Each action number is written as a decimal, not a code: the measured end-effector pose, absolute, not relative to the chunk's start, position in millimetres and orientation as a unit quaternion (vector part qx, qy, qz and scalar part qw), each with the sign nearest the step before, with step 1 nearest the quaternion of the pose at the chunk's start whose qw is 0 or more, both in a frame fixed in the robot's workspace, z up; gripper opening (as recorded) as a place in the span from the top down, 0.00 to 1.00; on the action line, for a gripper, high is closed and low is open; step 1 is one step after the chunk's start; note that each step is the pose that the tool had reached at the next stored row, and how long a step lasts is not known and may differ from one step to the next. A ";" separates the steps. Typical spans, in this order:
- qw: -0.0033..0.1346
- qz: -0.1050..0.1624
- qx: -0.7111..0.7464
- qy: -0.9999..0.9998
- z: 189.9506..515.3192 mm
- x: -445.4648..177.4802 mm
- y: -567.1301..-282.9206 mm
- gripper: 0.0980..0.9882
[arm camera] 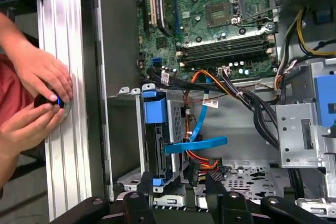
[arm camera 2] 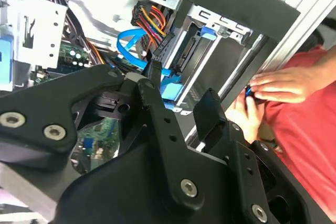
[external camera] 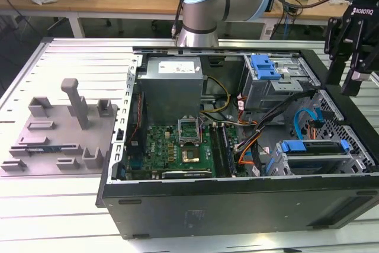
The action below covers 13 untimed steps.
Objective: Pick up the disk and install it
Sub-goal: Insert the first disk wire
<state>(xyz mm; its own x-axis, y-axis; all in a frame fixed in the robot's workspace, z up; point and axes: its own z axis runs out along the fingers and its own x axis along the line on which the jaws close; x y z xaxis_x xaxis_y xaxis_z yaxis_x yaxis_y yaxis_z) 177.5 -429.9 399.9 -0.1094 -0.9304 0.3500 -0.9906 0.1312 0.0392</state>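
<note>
The disk [external camera: 317,152] sits in the lower drive cage inside the open computer case, at the exterior view's right, with its blue caddy rail along its edge. In the first wrist view the disk [arm camera: 157,145] stands on edge in the cage, with a blue tab at its end. The second wrist view also shows the disk [arm camera 2: 186,51]. My gripper [external camera: 342,84] hangs above the case's right wall, clear of the disk. It is open and holds nothing, as both wrist views show [arm camera: 179,182] [arm camera 2: 181,85].
A blue data cable [arm camera: 197,142] and bundled wires cross beside the cage. A blue latch piece [external camera: 265,66] tops the upper grey bay. A person's hands [arm camera: 37,93] hold a small black item on the table rail beside the case. A grey fixture [external camera: 59,128] lies at the left.
</note>
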 end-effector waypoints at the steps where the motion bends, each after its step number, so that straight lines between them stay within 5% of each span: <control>1: 0.147 0.102 0.642 -0.746 399.0 177.5 -429.9 0.52; 5: 0.144 0.104 0.632 -0.755 397.1 178.6 -429.9 0.52; 13: 0.118 0.126 0.620 -0.765 394.6 181.0 -429.9 0.52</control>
